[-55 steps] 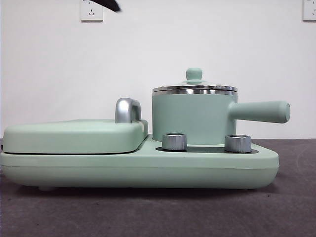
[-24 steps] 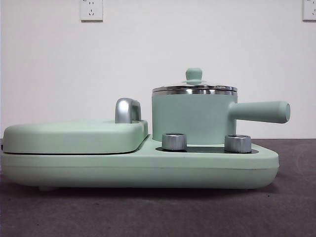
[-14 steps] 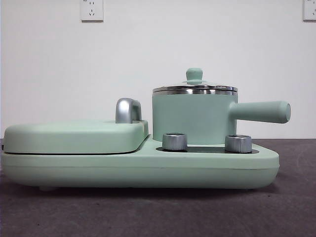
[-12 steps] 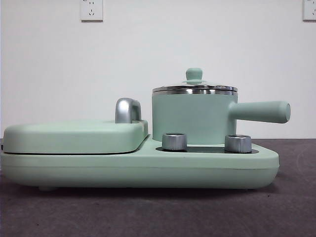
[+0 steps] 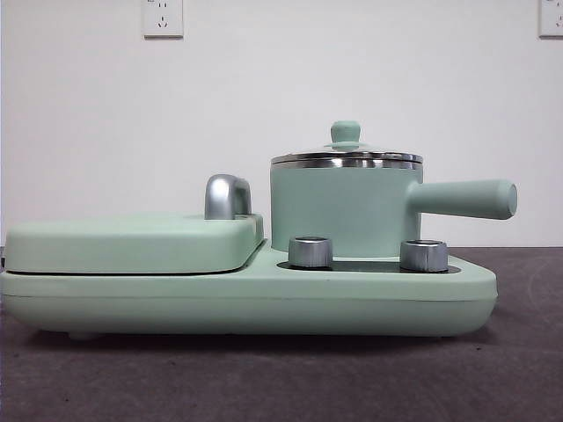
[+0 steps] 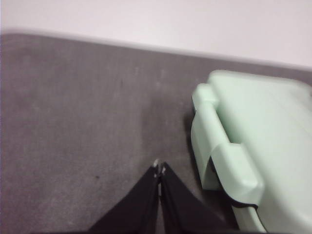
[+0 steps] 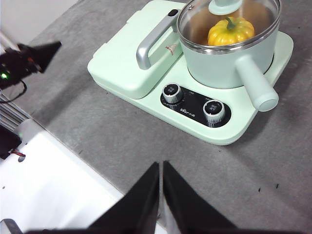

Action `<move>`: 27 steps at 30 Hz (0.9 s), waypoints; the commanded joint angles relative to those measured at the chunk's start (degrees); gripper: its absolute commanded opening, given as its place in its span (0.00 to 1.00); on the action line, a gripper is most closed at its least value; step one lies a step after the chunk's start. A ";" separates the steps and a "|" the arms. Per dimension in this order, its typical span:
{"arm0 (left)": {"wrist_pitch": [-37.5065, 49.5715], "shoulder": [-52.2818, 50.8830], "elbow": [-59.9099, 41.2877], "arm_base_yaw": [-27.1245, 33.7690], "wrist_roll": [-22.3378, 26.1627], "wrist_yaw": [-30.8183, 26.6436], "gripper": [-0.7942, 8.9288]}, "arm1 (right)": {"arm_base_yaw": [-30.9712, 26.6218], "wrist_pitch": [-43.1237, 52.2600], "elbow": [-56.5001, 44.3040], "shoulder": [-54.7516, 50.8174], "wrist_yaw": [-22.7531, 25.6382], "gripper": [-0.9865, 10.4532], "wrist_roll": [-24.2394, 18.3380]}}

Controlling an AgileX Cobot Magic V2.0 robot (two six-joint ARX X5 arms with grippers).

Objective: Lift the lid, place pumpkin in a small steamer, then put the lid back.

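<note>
Looks basically wrapped up: the glossy yellow-orange ribbed toy pumpkin [image 7: 231,30] sits inside the mint-green cylindrical steamer pot with the long straight handle [image 5: 345,209], and the round clear glass lid with the steel rim and mint knob [image 5: 346,155] rests on top. Both arms are well away from it; the left gripper [image 6: 159,169] hangs over bare grey mat beside the wide mint-green base [image 6: 253,146], jaws pinched together on nothing, and the right gripper [image 7: 160,168] is pulled far from the pot, jaws also closed and empty. Only real risk is a stray arm swing clipping that sticking-out handle, or the lid not being fully seated and sliding off
</note>
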 commanded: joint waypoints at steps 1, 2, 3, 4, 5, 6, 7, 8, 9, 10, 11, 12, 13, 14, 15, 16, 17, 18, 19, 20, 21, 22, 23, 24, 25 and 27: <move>-0.90 -1.05 -1.11 0.22 3.61 -0.13 0.09 | 0.26 0.63 0.70 0.13 0.02 0.09 -0.55; -1.44 -1.05 -1.11 0.22 4.52 -0.13 0.09 | 0.26 0.63 0.70 0.13 0.02 0.09 -0.55; -1.40 -1.05 -1.11 0.26 5.68 -0.13 0.09 | 0.26 0.61 0.70 0.13 0.00 0.09 -0.55; -1.42 -1.05 -1.11 0.26 6.62 -0.13 0.09 | 0.28 0.61 0.70 0.13 -0.02 0.09 -0.55; -1.42 -1.05 -1.11 0.26 7.13 -0.13 0.09 | 0.26 0.66 0.70 0.13 0.00 0.09 -0.55; -1.42 -1.05 -1.11 0.26 7.58 -0.13 0.09 | 0.26 0.63 0.70 0.13 0.00 0.09 -0.55; -1.42 -1.05 -1.11 0.26 8.11 -0.13 0.09 | 0.26 0.63 0.70 0.13 0.00 0.09 -0.55; -1.42 -1.05 -1.11 0.26 8.44 -0.13 0.09 | 0.26 0.63 0.70 0.13 0.00 0.09 -0.55; -1.42 -1.05 -1.11 0.26 8.83 -0.13 0.09 | 0.26 0.63 0.70 0.13 0.00 0.09 -0.55; -1.42 -1.05 -1.11 0.28 9.70 -0.13 0.09 | 0.26 0.63 0.70 0.13 0.00 0.09 -0.55; -1.38 -1.05 -1.11 0.33 10.88 -0.13 0.09 | 0.26 0.63 0.70 0.13 0.02 0.09 -0.55; -1.36 -1.05 -1.11 0.50 11.63 -0.13 0.09 | 0.26 0.63 0.70 0.13 0.00 0.09 -0.55; -1.33 -1.05 -1.11 0.72 11.61 -0.13 0.09 | 0.28 0.63 0.70 0.13 0.00 0.09 -0.55; -1.36 -1.05 -1.11 0.96 11.61 -0.13 0.09 | 0.28 0.63 0.70 0.13 0.00 0.09 -0.55; -1.36 -1.05 -1.11 1.22 11.61 -0.13 0.09 | 0.28 0.63 0.70 0.13 0.00 0.09 -0.55; -1.33 -1.05 -1.11 1.46 11.61 -0.13 0.09 | 0.28 0.63 0.70 0.13 0.00 0.09 -0.55; -1.33 -1.05 -1.11 1.60 11.61 -0.13 0.09 | 0.28 0.63 0.70 0.13 0.00 0.09 -0.55; -1.33 -1.05 -1.11 1.66 11.61 -0.13 0.09 | 0.28 0.63 0.70 0.13 0.00 0.09 -0.55; -1.33 -1.05 -1.11 1.66 11.61 -0.13 0.09 | 0.28 0.63 0.70 0.13 0.00 0.09 -0.55; -1.33 -1.05 -1.11 1.66 11.61 -0.13 0.09 | 0.28 0.63 0.70 0.13 0.00 0.09 -0.55; -1.33 -1.05 -1.11 1.64 11.61 -0.13 0.09 | 0.28 0.63 0.70 0.13 0.00 0.09 -0.55; -1.33 -1.05 -1.09 1.64 11.61 -0.13 0.09 | 0.26 0.63 0.70 0.13 0.00 0.09 -0.55; -1.33 -1.05 -1.11 1.64 11.61 -0.13 0.09 | 0.28 0.63 0.70 0.13 0.00 0.09 -0.55; -1.33 -1.05 -1.09 1.64 11.61 -0.13 0.09 | 0.28 0.63 0.70 0.13 0.00 0.09 -0.55; -1.33 -1.05 -1.09 1.64 11.61 -0.13 0.09 | 0.26 0.63 0.70 0.13 0.00 0.09 -0.55; -1.33 -1.05 -1.09 1.64 11.61 -0.13 0.09 | 0.28 0.63 0.70 0.13 0.00 0.09 -0.55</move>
